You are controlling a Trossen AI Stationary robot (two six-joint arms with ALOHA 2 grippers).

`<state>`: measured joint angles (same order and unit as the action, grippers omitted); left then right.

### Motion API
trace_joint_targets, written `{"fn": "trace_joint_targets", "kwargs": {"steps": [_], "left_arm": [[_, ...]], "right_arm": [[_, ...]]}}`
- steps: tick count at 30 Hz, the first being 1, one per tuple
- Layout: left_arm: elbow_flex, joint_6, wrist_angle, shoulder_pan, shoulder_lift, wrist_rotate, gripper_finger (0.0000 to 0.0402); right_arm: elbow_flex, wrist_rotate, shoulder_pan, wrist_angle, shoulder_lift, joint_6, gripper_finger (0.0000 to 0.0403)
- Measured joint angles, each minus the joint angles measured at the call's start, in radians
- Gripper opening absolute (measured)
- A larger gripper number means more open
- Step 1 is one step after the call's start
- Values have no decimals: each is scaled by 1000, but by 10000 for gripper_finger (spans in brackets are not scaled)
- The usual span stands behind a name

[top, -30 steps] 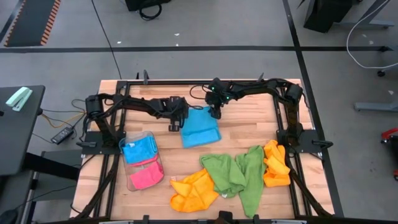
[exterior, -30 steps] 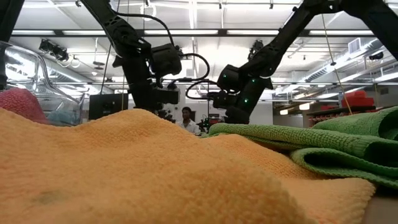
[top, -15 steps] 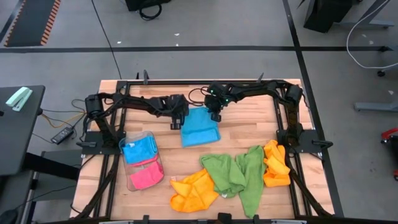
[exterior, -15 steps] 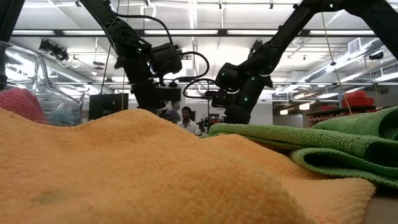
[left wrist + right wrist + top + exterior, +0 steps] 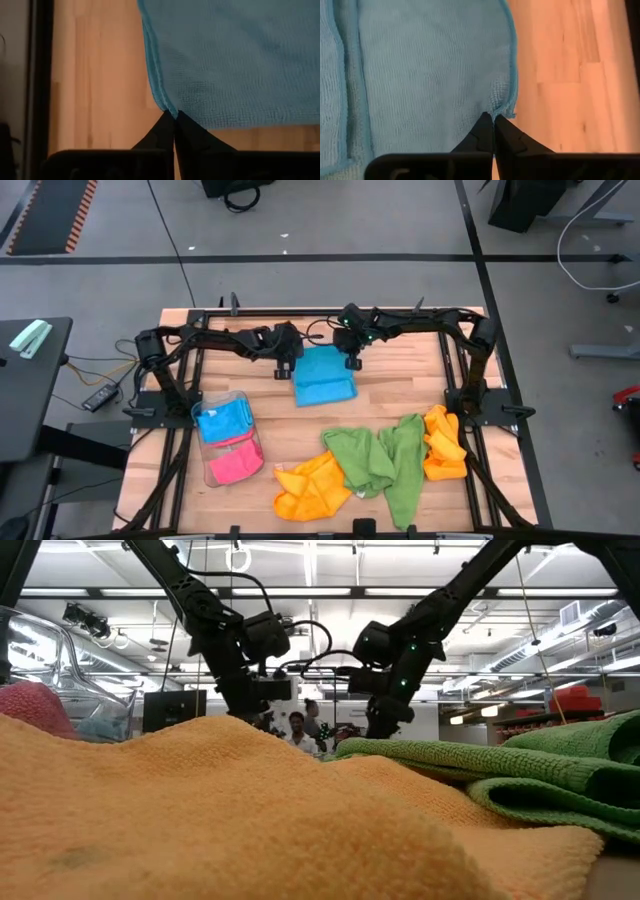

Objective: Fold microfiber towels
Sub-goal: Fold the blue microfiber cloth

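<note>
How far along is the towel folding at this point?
Done: a blue and a pink towel sit in the clear tray. In hand: the left gripper and right gripper each pinch a corner of the blue towel. Left: orange towels and green towels lie crumpled.

seven towels (image 5: 325,377), one tray (image 5: 214,470)

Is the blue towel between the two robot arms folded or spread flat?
Folded, at least partly: the blue towel shows a doubled layer with a second hem in the right wrist view. Left hand and right hand each pinch a corner.
</note>
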<state>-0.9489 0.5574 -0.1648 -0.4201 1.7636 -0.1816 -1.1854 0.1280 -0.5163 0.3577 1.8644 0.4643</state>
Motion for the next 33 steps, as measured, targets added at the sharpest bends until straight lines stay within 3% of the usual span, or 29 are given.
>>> {"fn": "trace_joint_targets", "kwargs": {"steps": [8, 13, 20, 27, 33], "left_arm": [[-1, 65, 4, 42, -31, 1, 21], [0, 61, -38, 78, -71, 3, 8], [0, -1, -86, 123, -77, 51, 28], [0, -42, -97, 165, -73, 55, 8], [0, -82, -119, 184, -72, 56, 33]], "right_arm": [[-1, -36, 18, 28, -5, 70, 4], [2, -141, 72, 43, -7, 115, 4], [2, -291, 150, 47, -8, 164, 3], [2, -317, 200, 97, -9, 176, 3], [2, -318, 237, 150, -9, 176, 3]]}}
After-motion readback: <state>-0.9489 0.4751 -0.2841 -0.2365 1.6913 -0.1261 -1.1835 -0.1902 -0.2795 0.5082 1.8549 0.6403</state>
